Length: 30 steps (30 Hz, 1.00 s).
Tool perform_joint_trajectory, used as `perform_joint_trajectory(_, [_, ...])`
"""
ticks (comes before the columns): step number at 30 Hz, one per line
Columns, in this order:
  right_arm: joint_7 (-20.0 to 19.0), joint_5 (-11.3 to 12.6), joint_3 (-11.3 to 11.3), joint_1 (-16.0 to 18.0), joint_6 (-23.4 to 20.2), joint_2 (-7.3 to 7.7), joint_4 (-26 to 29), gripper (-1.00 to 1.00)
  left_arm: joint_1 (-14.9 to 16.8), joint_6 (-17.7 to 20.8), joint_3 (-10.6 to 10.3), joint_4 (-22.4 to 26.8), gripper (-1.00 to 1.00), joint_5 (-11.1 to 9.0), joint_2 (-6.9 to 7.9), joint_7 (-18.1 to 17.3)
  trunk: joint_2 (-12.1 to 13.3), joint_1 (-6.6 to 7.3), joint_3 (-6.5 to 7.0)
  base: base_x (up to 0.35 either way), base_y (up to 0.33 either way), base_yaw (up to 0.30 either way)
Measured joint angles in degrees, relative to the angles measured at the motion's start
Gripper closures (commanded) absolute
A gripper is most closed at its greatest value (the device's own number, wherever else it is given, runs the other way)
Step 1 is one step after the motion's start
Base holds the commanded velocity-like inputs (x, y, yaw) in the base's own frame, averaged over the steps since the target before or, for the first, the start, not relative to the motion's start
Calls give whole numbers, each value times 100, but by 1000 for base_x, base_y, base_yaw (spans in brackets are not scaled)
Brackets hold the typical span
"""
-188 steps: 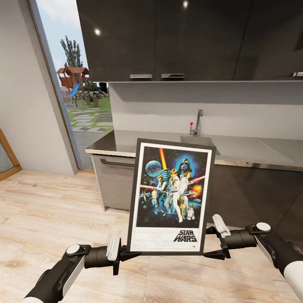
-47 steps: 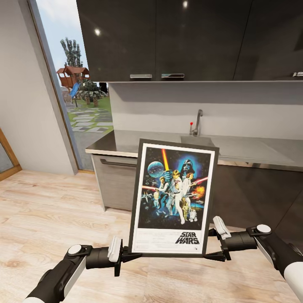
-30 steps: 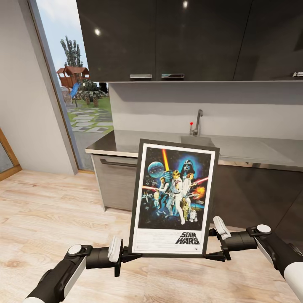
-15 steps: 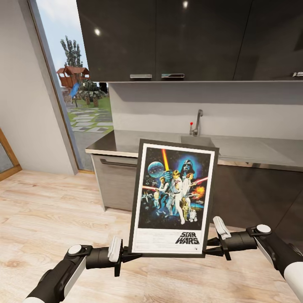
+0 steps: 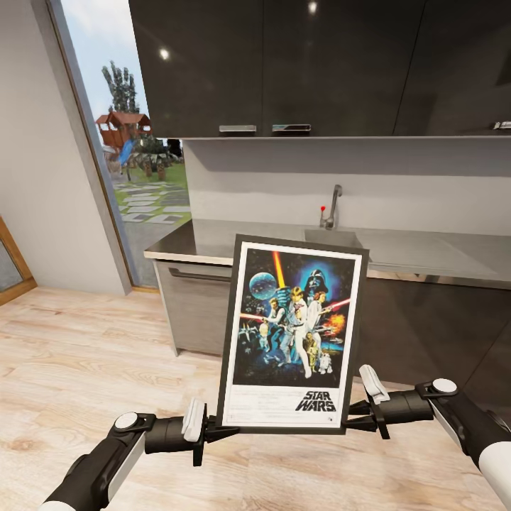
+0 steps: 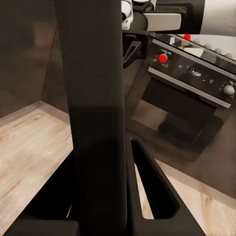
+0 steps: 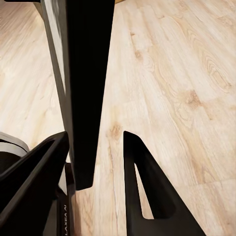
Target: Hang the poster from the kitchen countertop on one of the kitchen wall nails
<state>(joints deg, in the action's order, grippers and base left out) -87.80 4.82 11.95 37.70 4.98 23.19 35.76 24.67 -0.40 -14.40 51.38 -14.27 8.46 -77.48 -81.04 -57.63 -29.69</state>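
I hold the black-framed Star Wars poster (image 5: 294, 333) upright in the air in front of the kitchen countertop (image 5: 426, 252). My left gripper (image 5: 213, 429) is shut on its lower left corner, where the frame's edge (image 6: 93, 98) stands between the fingers (image 6: 152, 191). At the lower right corner is my right gripper (image 5: 355, 417), partly open around it. There the frame's edge (image 7: 88, 73) rests against one finger, and a thin strip of floor shows beside the other finger (image 7: 142, 187). The wall nails are out of view.
The counter carries an inset sink (image 5: 333, 236) and a tap (image 5: 332, 206), under dark upper cabinets (image 5: 284, 64). A tall window (image 5: 135, 156) and a grey wall (image 5: 35, 142) stand at the left. Wooden floor (image 5: 85, 355) lies around me. An oven (image 6: 187, 98) shows behind the poster.
The right gripper's fingers have drawn closer together on the poster's lower right corner. Since the oldest frame the poster has shifted slightly to the right.
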Motion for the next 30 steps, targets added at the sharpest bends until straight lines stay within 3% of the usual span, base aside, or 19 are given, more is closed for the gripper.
perform_joint_trajectory(1, [0, 0, 0, 0, 0, 0, 0, 100, 0, 0, 0, 0, 100, 0, 0, 2, 0, 0, 0, 0, 0, 0])
perform_joint_trajectory(2, [0, 0, 0, 0, -1, 0, 0, 100, 0, 1, 0, 0, -100, 0, 0, 3, 0, 0, 0, 0, 0, 0])
perform_joint_trajectory(30, [24, -13, -6, 2, 7, -65, -3, 100, -3, -53, 90, -9, -100, -11, 39, 4, 0, 0, 0, 0, 0, 0])
